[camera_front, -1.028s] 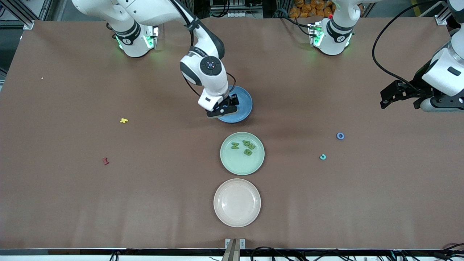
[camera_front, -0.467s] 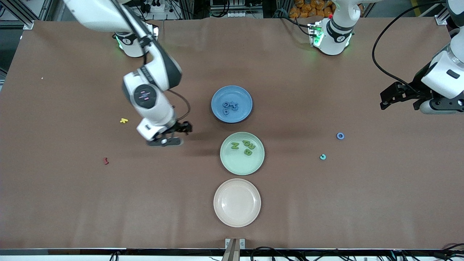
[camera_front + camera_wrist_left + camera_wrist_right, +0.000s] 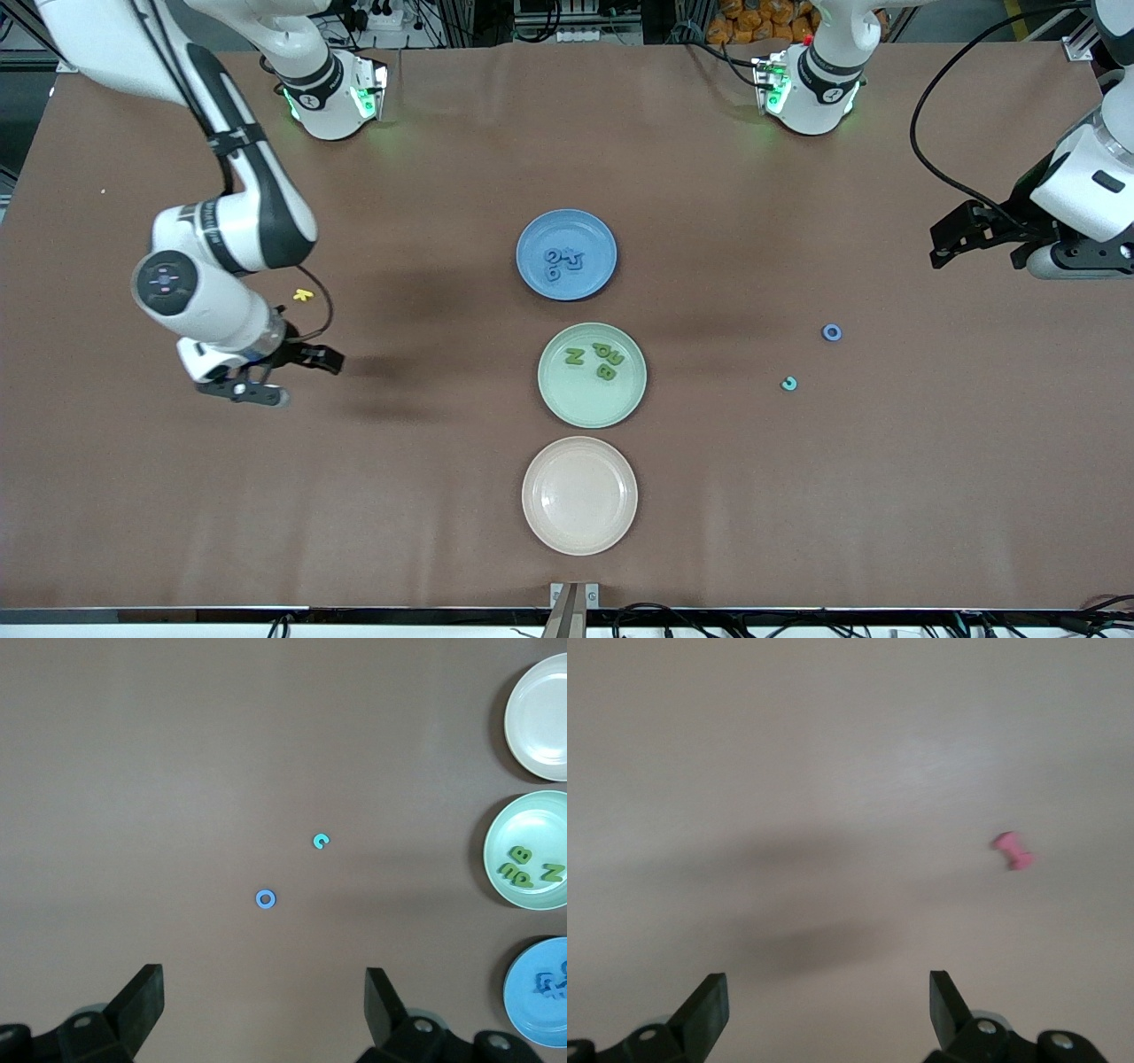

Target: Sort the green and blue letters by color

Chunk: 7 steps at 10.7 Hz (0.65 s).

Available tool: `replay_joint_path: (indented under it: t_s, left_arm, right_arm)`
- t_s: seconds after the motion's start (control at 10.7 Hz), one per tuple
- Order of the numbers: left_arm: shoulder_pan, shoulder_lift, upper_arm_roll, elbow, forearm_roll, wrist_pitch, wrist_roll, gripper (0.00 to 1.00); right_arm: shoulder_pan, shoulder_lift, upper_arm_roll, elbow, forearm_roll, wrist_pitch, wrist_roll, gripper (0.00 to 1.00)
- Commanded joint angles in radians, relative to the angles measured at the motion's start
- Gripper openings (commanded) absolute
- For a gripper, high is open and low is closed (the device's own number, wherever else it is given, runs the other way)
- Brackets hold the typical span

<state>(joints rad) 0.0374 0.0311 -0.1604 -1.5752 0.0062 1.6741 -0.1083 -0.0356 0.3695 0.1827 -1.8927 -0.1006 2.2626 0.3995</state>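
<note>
Change: the right end effector [image 3: 266, 377] has swung from over the blue plate [image 3: 567, 221] toward the right arm's end of the table, released and empty, now by the red letter [image 3: 1013, 851].
Blue letters [image 3: 563, 260]: in the blue plate.
Green letters [image 3: 595, 359]: in the green plate [image 3: 567, 403].
Left end effector [image 3: 952, 237]: waits, released.
Loose: blue ring letter [image 3: 831, 332] remains on the table.

A robotics lab: brown-covered table [image 3: 797, 496], aluminium framing [image 3: 53, 35].

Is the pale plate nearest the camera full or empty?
Empty. The pale plate shows only bare surface, while green letters lie in the green plate beside it.
</note>
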Motion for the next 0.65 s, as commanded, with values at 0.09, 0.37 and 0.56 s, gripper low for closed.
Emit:
replay_joint_path:
  t_s: [0.09, 0.37, 0.56]
  left_arm:
    - [0.013, -0.023, -0.001, -0.008, 0.017, -0.008, 0.021, 1.00]
    - [0.021, -0.031, 0.004, -0.003, 0.017, -0.028, 0.021, 1.00]
    - [0.021, -0.056, 0.007, 0.000, 0.017, -0.046, 0.021, 1.00]
  right_arm:
    - [-0.090, -0.134, 0.011, -0.013, -0.111, -0.023, -0.008, 1.00]
    - [-0.093, -0.300, -0.041, 0.009, -0.105, -0.116, -0.056, 1.00]
    - [-0.089, -0.323, -0.046, 0.181, -0.097, -0.402, -0.106, 1.00]
